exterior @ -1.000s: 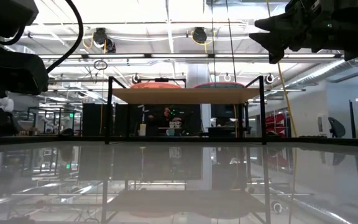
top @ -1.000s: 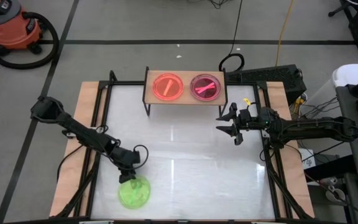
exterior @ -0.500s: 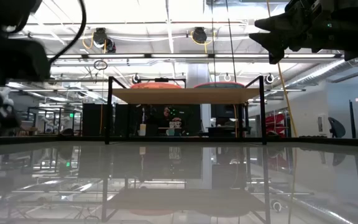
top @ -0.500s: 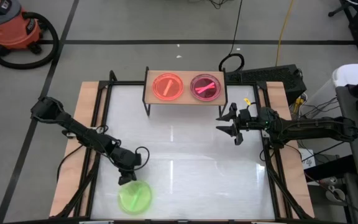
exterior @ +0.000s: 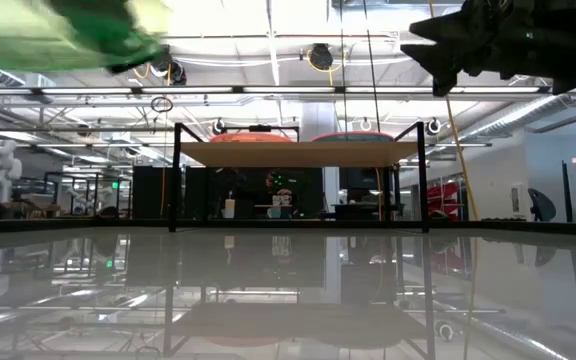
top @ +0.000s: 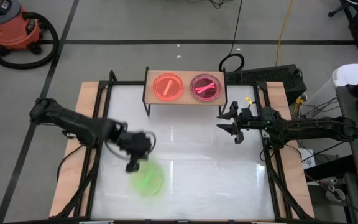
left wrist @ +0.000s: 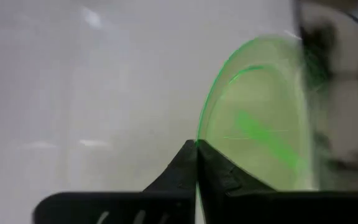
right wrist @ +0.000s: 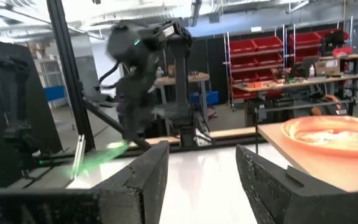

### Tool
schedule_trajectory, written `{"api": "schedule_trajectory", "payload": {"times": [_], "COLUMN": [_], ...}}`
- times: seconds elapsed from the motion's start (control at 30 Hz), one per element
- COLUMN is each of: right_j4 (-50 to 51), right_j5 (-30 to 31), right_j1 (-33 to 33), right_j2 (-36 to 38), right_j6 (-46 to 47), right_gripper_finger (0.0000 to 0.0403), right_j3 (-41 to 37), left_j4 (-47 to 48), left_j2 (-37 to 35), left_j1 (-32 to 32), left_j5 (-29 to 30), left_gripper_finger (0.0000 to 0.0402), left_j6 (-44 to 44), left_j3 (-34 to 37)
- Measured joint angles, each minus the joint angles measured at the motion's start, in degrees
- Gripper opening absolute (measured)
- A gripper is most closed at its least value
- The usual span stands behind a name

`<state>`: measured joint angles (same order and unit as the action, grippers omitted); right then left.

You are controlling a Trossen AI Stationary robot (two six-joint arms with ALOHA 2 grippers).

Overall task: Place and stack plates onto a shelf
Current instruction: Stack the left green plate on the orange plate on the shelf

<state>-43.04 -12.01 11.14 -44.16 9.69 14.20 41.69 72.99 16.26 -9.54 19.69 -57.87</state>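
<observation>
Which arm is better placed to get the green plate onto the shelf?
Left. The left gripper already holds the green plate lifted off the table; the right gripper hangs open and empty beside the shelf.

Spread right hand (right wrist: 199, 177) facing left arm

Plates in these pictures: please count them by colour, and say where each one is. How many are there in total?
Orange plate: 1, on the shelf.
Pink plate: 1, on the shelf beside the orange one.
Green plate: 1, held by the left gripper above the table.
Total: 3 plates visible. The right gripper holds none.
</observation>
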Motion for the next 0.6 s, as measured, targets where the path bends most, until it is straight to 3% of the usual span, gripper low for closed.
{"api": "schedule_trajectory", "payload": {"times": [0.13, 0.3, 0.47, 0.6], "right_j4": [-1.1, -1.3, -1.5, -1.8], "right_j5": [-0.1, -0.1, -0.1, -0.1], "right_j1": [0.0, 0.0, 0.0, 0.0], "right_j2": [0.0, 0.0, 0.0, 0.0], "right_j6": [0.2, 0.2, 0.1, -0.1], "right_gripper_finger": [0.0169, 0.0169, 0.0169, 0.0169], "right_j3": [0.0, 0.0, 0.0, 0.0], "left_j4": [6.4, 4.5, -1.4, -5.0], "left_j2": [0.0, 0.3, 5.1, 12.1], "left_j1": [-10.3, -29.1, -49.2, -59.3], "left_j5": [6.8, 7.4, -3.5, -12.3], "left_gripper_finger": [0.0001, 0.0001, 0.0, 0.0], "left_j6": [-8.9, -18.4, -17.2, -10.2], "left_j3": [-10.0, -19.5, -24.3, -25.2]}}
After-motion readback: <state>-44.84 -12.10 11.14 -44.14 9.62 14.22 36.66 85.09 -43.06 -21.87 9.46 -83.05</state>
